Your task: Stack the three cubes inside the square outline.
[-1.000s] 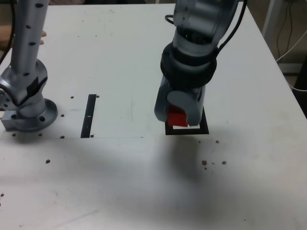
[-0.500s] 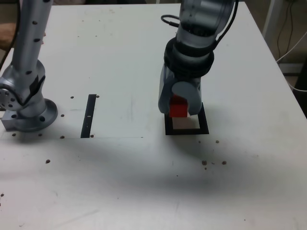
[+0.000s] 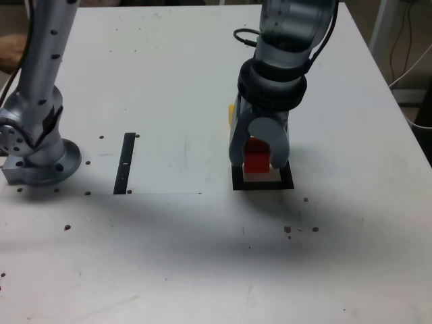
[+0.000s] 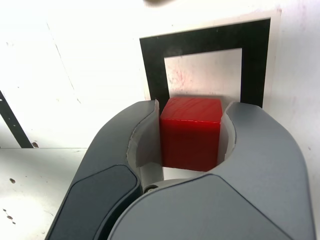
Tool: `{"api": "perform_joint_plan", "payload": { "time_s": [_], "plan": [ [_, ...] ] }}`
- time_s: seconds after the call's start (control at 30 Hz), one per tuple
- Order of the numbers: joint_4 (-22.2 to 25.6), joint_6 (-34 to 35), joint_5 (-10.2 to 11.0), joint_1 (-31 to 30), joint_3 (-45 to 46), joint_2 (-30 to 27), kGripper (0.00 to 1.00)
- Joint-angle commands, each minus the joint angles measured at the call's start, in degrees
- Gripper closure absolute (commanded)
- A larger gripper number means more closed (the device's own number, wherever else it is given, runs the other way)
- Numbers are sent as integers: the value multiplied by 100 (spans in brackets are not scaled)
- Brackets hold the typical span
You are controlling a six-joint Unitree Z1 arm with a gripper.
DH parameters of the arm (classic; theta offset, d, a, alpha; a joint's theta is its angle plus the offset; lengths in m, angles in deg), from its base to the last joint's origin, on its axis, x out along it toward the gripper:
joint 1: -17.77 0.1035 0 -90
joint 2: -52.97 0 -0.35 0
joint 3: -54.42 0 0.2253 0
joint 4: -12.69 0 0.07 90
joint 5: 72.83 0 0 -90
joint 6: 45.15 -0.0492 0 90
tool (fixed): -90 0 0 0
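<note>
Red cube (image 4: 191,134) gripped between the nearly closed jaws of the gripper (image 4: 191,131), held over the black square outline (image 4: 210,40), yellow sliver (image 3: 231,113) beside the arm (image 3: 277,64) in the exterior view only, outline's far edge visible only in the wrist view.

Legible text, labels, brands, numbers and signs: none found in either the exterior view or the wrist view.
</note>
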Motion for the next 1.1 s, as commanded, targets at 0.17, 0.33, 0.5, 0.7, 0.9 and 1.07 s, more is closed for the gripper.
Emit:
{"api": "perform_joint_plan", "payload": {
  "time_s": [0.17, 0.33, 0.5, 0.7, 0.9, 1.07],
  "plan": [
    [-67, -72, -11, 89, 32, 40, 79],
    [-213, -104, -22, 103, 94, 113, 75],
    [-311, -136, -43, 103, 115, 200, 73],
    [-328, -147, -17, 103, 122, 207, 67],
    [-407, -192, -28, 103, 208, 209, 42],
    [-538, -223, -47, 103, 358, 201, 10]
  ]
}}
